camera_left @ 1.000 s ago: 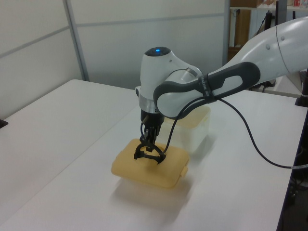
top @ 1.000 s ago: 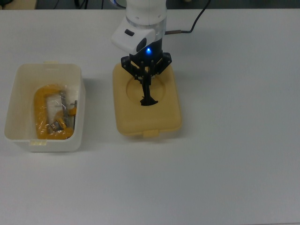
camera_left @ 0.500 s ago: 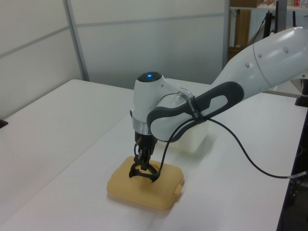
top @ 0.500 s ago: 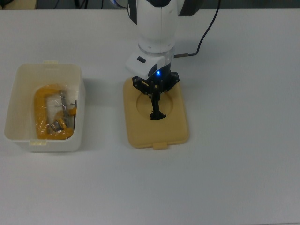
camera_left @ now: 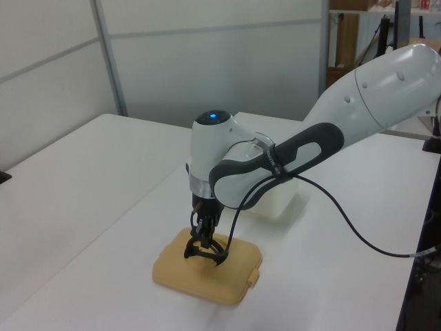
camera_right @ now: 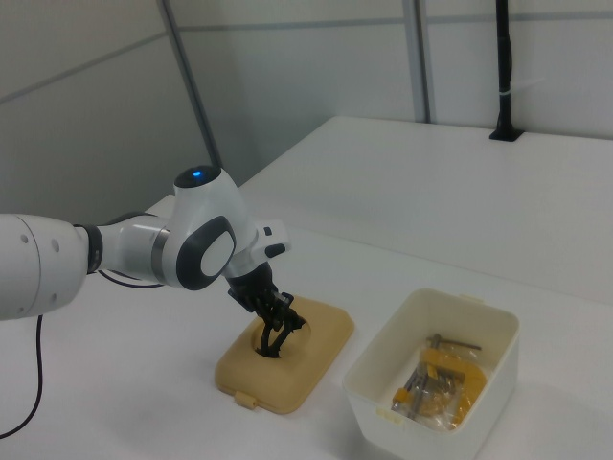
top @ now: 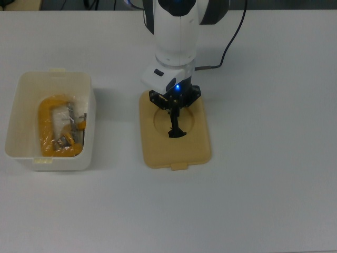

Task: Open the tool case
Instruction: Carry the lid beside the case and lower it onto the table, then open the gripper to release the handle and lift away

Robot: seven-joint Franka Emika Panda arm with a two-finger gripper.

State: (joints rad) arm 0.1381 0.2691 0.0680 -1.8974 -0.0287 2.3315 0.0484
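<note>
Tool case tub (top: 50, 121) sits open on the worktop (top: 274, 158), its yellow lid (top: 175, 132) lying flat just beside it. Your claw (top: 176, 124) grips the lid's black handle (top: 177, 132); release gently and lift straight up so you don't drag it.

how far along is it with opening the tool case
Done: the yellow lid is off the white tub and lies flat on the table, apart from the tub; the tub's bagged tools are exposed.
In hand: the gripper is shut on the lid's black handle.
Left: letting go of the handle and pulling clear.
</note>
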